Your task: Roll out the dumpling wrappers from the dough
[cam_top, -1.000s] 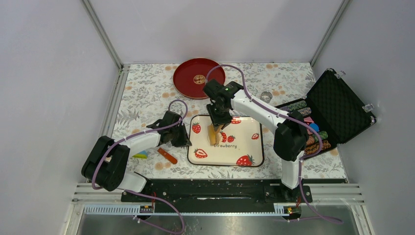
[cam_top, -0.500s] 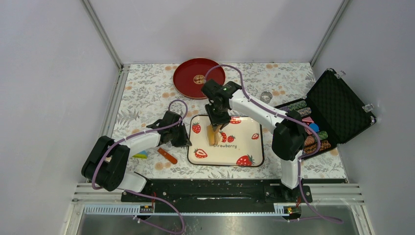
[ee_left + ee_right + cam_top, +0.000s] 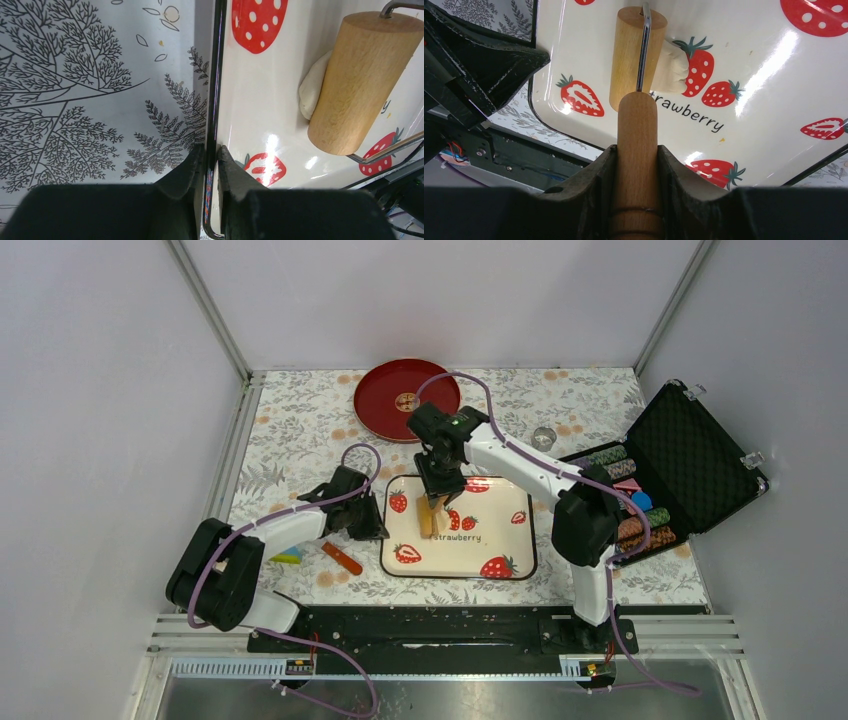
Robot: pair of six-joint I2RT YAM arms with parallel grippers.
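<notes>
A white strawberry tray (image 3: 500, 540) lies at the table's middle. My left gripper (image 3: 372, 520) is shut on its black left rim, one finger on each side, as the left wrist view (image 3: 211, 150) shows. My right gripper (image 3: 438, 490) is shut on the wooden roller's handle (image 3: 637, 130). The roller's drum (image 3: 631, 55) rests on a lump of pale dough (image 3: 671, 67) on the tray; the drum (image 3: 362, 80) covers part of the dough (image 3: 312, 90). A round gold design is printed on the red plate (image 3: 380, 410) behind the tray.
An open black case (image 3: 690, 465) with poker chips stands at the right. A small glass (image 3: 544, 437) sits behind the tray on the right. An orange stick (image 3: 342, 558) and a small coloured piece (image 3: 288, 556) lie left of the tray, under my left arm.
My right gripper and the roller have shifted a little to the left over the dough. The tray has slid slightly left. My left gripper keeps its hold on the rim.
</notes>
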